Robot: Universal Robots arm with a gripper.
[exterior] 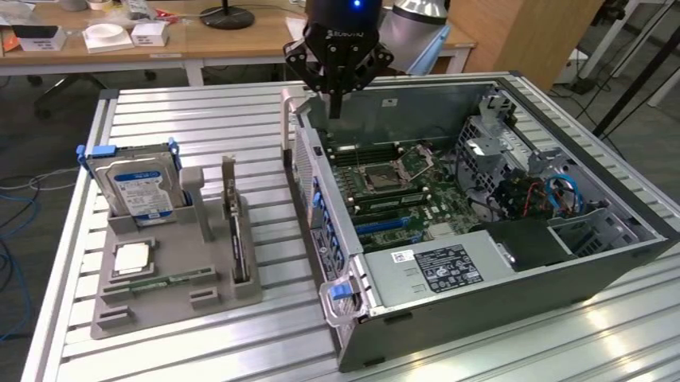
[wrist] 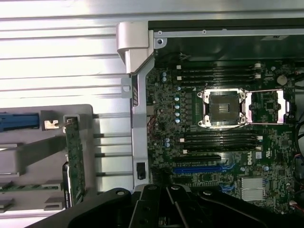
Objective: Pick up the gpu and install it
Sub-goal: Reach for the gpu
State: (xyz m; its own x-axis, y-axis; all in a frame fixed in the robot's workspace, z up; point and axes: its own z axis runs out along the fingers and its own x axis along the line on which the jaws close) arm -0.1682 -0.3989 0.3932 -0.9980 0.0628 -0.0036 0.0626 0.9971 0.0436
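Gpu (exterior: pixel 232 223) stands on edge in the gray holder (exterior: pixel 159 301), exterior view's left. Likely light, stiff, breakable: grab its top edge. Your gripper (exterior: pixel 334 110) is pressed together, empty.

Robotics lab bench.
Slotted aluminium table (exterior: pixel 191 119) beneath the gripper (exterior: pixel 334 110), open computer case (exterior: pixel 478 326) below it, cluttered wooden desks (exterior: pixel 266 40) behind.
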